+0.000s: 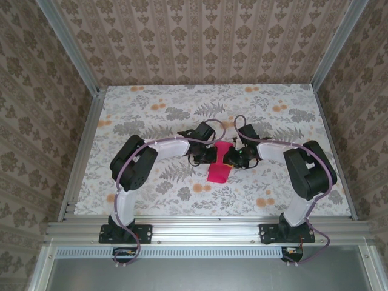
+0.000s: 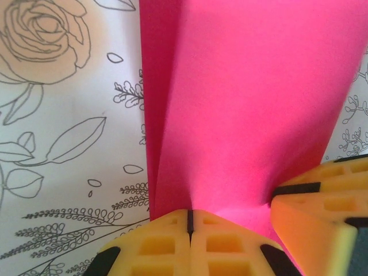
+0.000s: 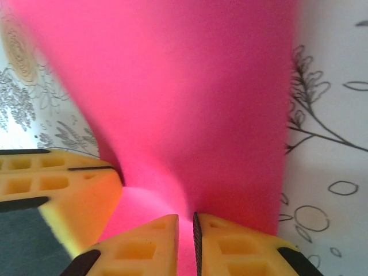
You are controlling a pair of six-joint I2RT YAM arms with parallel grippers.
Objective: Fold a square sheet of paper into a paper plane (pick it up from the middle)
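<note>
The two arms meet in the middle of the tabletop [image 1: 151, 182]. The pink sheet of paper [image 1: 218, 173] is right between them. It is folded into a long, thin shape.

The left claw [image 1: 210, 155] is shut tight on the left side of the paper, about midway along. In the left wrist view its two yellow fingers [image 2: 161, 244] press together, and the paper is squeezed in the crack.

The right claw [image 1: 233, 159] is letting go of the paper, just beside the left claw. In the right wrist view its fingers [image 3: 241, 247] are almost together. There is only a thin gap, and pink paper is in that gap.

The paper bends a little where the left claw bites it. A fold line runs along one side of the paper. I cannot tell if the ends of the paper touch the tabletop.
</note>
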